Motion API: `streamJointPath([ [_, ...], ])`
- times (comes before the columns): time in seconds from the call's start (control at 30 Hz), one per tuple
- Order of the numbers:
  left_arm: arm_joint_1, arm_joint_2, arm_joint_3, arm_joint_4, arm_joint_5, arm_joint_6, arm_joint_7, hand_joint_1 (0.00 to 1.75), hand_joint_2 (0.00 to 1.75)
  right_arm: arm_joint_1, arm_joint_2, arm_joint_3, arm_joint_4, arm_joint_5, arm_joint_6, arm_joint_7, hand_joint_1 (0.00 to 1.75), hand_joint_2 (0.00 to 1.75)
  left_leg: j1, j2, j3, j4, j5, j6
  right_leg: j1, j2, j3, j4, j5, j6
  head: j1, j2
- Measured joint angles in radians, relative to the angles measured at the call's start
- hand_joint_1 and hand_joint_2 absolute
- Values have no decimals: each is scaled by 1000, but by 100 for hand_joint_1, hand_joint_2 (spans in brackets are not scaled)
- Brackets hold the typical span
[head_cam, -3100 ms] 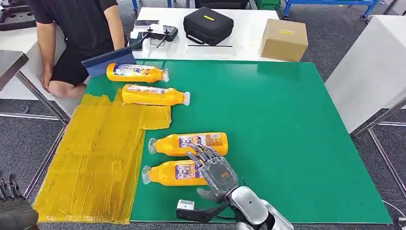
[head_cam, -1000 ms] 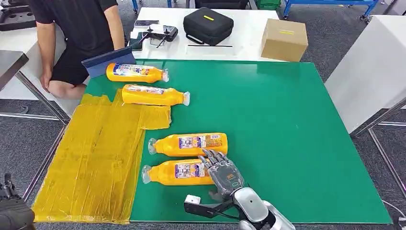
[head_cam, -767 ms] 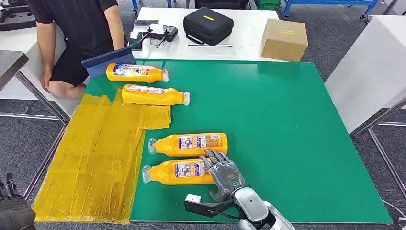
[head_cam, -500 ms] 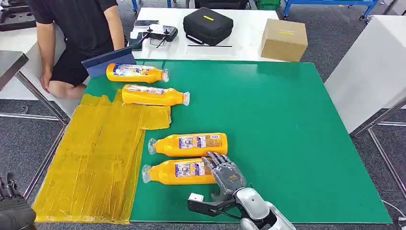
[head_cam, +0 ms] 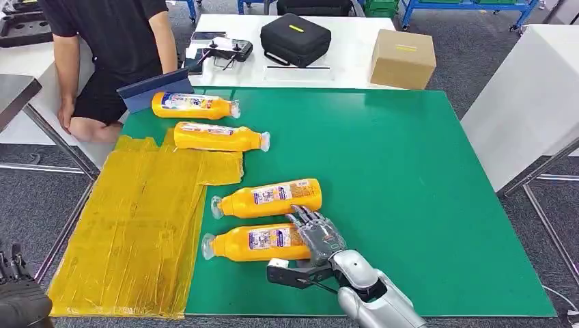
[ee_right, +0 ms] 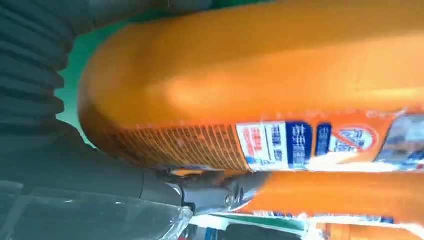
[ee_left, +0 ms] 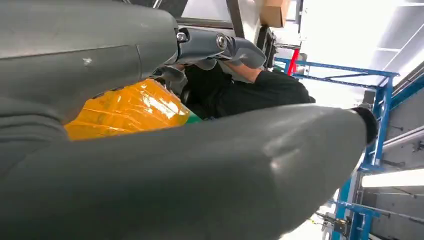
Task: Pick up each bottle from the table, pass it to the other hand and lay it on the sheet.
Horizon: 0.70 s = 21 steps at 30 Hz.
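Note:
Four orange bottles lie on the green table (head_cam: pixel 410 191). My right hand (head_cam: pixel 318 236) grips the base end of the nearest bottle (head_cam: pixel 252 243), which still lies on the table with its cap toward the yellow sheet (head_cam: pixel 136 219). Close up, that bottle (ee_right: pixel 250 85) presses against the palm, and one finger (ee_right: pixel 215 192) is wedged between it and the second bottle (ee_right: pixel 325 195). The second bottle (head_cam: pixel 270 197) lies tilted just beyond my fingers. Two more bottles (head_cam: pixel 194 106) (head_cam: pixel 218 137) lie at the far left. My left hand (head_cam: pixel 17 304) hangs empty below the table's left corner, fingers apart.
A person (head_cam: pixel 113 48) sits at the far left corner by a blue board (head_cam: pixel 153 87). On the white table behind are a black case (head_cam: pixel 295 37), a cardboard box (head_cam: pixel 403 58) and a controller (head_cam: pixel 222 49). Another white table (head_cam: pixel 532 96) stands right.
My right hand has come down and closed around the nearest bottle's base. Its fingers pushed the second bottle, whose base end swung away. The camera shifted slightly.

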Motion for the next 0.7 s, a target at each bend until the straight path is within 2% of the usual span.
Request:
streamJointPath([
  [0.17, 0, 0, 0, 0, 0, 1, 0, 0, 0, -1, 1, 0, 4, -1, 0, -1, 175, 175, 0, 0, 0, 0, 0, 0, 0, 0, 0, 0, 0, 0, 0, 0],
  [0.3, -2, 6, -5, 0, 11, 12, -10, 0, 0, -42, 5, 10, 65, -27, -8, -26, 175, 175, 0, 0, 3, 0, 0, 0, 0, 0, 3, 0, 0, 0, 0, 0],
  [0.7, 5, 5, -5, -3, 15, 17, -14, 0, 0, -74, 5, 32, 114, -47, -19, -50, 175, 175, 0, 1, 5, 0, 1, 0, -1, 0, 3, 0, 0, -5, 0, 0],
])
